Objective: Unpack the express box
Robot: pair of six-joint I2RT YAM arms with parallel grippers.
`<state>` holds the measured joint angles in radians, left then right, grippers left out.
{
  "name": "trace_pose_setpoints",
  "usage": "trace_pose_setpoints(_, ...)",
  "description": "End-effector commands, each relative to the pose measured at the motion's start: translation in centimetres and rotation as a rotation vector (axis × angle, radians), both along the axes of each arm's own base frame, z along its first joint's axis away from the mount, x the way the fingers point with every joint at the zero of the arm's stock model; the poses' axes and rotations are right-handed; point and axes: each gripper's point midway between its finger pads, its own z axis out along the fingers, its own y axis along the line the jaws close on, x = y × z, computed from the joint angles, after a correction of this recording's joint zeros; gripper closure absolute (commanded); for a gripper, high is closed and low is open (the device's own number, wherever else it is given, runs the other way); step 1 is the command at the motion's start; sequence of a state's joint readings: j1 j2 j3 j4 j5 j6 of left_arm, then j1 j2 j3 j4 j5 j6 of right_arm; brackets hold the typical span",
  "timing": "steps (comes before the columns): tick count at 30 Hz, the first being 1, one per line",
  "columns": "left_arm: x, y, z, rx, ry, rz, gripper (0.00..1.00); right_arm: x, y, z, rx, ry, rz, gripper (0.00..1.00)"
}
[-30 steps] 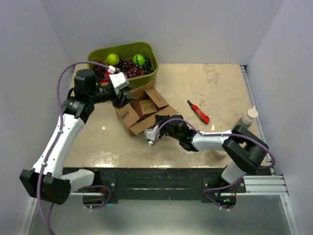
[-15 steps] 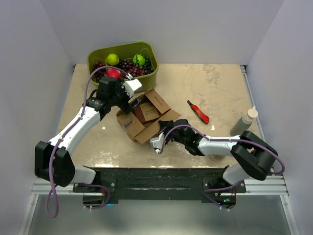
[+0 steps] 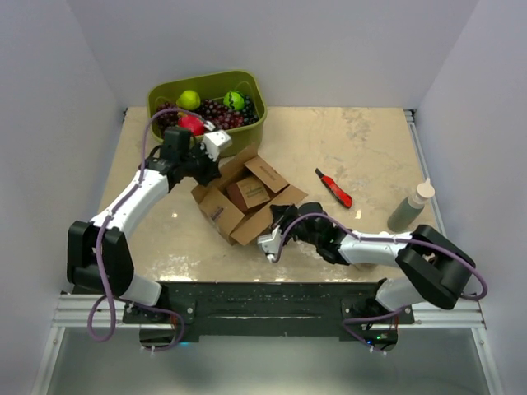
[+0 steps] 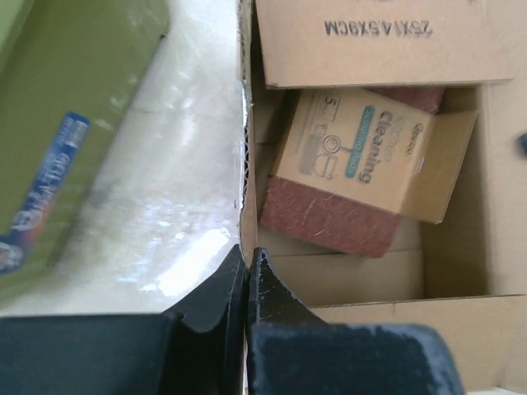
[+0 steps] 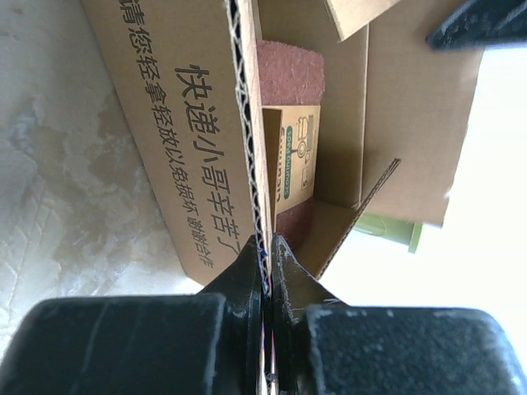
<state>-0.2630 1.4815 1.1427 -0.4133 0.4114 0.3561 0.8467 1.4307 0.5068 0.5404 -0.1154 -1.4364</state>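
Observation:
The express box, a brown corrugated carton with its flaps spread, stands open at mid-table. Inside lies a small cardboard pack printed "cleaning" on dark red scouring pads. My left gripper is shut on the upper edge of the box's left wall, the cardboard pinched at the fingertips of the gripper. My right gripper is shut on the near side panel, printed with Chinese characters, and its tips clamp the corrugated edge.
An olive-green bin of grapes, green apples and a red fruit stands behind the box. A red utility knife lies right of the box. A grey bottle stands near the right edge. Walls enclose three sides.
My left arm swung from the bin down to the box, opened wide, then shut on its left wall. The box shifted slightly toward the front right with the right gripper holding on.

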Motion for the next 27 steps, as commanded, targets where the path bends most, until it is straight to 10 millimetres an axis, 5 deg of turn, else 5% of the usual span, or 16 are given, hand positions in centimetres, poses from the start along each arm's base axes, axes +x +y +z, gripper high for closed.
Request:
trace_pose_setpoints(1, -1.8, 2.5, -0.7, -0.213, 0.195, 0.096, 1.00, 0.6, -4.0, -2.2, -0.071, 0.025, -0.116, 1.00)
trace_pose_setpoints(2, -2.1, 2.5, -0.2, -0.245, 0.196, 0.083, 1.00, 0.7, -5.1, -2.8, -0.084, 0.044, -0.159, 0.98)
trace_pose_setpoints(5, -2.2, 1.7, 1.3, -0.296, 0.170, 0.052, 1.00, 1.0, -5.9, 0.0, -0.034, 0.129, -0.216, 0.77)
trace_pose_setpoints(11, -1.6, 1.6, 3.6, -0.316, 0.109, 0.054, 1.00, 0.2, -4.5, 13.0, 0.100, 0.287, -0.178, 0.52)
trace_pose_setpoints(15, -1.7, 1.5, 4.2, -0.321, 0.091, 0.048, 1.00, 0.8, -3.7, 18.7, 0.206, 0.317, -0.146, 0.43)
trace_pose_setpoints(19, -2.1, 1.4, 4.8, -0.337, 0.072, 0.047, 1.00, 2.9, 0.1, 18.8, 0.250, 0.427, -0.105, 0.50)
trace_pose_setpoints(23, -2.6, 1.3, 4.8, -0.343, 0.077, 0.041, 1.00, 5.9, 4.3, 13.4, 0.180, 0.569, -0.120, 0.60)
trace_pose_setpoints(27, -2.9, 1.3, 4.5, -0.344, 0.084, 0.038, 1.00, 5.4, 5.8, 10.3, 0.118, 0.569, -0.077, 0.63)
